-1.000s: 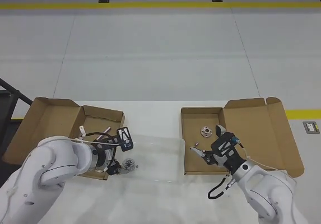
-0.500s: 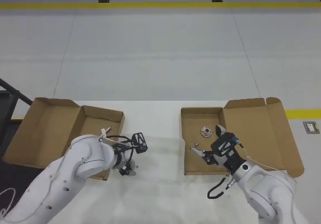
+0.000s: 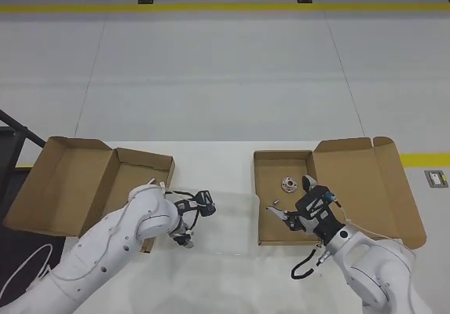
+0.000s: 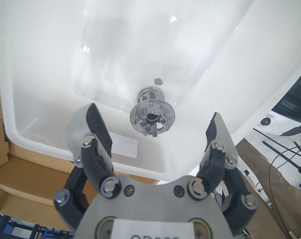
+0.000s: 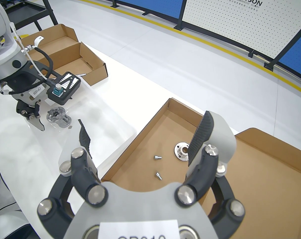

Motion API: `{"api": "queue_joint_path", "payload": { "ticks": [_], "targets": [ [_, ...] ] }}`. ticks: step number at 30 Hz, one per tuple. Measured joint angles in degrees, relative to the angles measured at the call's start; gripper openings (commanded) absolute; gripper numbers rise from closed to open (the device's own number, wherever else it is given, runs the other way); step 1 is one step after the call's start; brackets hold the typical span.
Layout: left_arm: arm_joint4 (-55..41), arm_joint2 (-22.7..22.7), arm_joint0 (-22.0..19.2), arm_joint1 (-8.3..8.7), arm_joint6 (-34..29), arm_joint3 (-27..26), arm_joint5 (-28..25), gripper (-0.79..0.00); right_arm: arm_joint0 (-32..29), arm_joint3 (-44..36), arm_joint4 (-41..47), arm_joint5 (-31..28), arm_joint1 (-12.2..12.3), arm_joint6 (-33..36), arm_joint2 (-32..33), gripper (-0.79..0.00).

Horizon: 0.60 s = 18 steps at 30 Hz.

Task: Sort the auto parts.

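left gripper (image 4: 154, 113) has shifted right, jaws open just by the grey hub (image 5: 58, 117) lying in the clear tray (image 4: 28, 140). right gripper (image 5: 144, 121) unmoved, open over the right box (image 3: 276, 228), which holds a flange (image 5: 181, 150) and two bolts (image 5: 157, 157).

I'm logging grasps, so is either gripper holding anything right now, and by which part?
Nothing is held. The left gripper and right gripper are both open; the metal hub lies free.

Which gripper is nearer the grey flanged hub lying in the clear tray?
Left. The left gripper hangs open right beside the hub. The right gripper hangs open over the cardboard box on the other side of the table, well away from it.
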Motion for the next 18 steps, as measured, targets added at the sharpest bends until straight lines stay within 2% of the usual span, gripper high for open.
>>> {"api": "queue_joint_path", "payload": {
  "ticks": [5, 15, 16, 18],
  "targets": [
    [-1.04, 1.08, -0.79, -1.29, -1.97, 2.41, -0.35, 0.0, 0.0, 0.0, 0.0, 0.0, 0.0, 0.0, 0.0, 0.0],
    [-1.01, 2.57, -1.19, -2.81, -3.31, 5.83, -0.91, -0.089, 0.0, 0.0, 0.0, 0.0, 0.0, 0.0, 0.0, 0.0],
    [-1.01, 2.7, -1.25, -2.92, -3.26, 6.13, -0.96, -0.111, 0.0, 0.0, 0.0, 0.0, 0.0, 0.0, 0.0, 0.0],
    [-1.09, 2.92, -1.41, -3.15, -3.07, 6.84, -1.14, -0.299, 0.0, 0.0, 0.0, 0.0, 0.0, 0.0, 0.0, 0.0]
  ]
}}
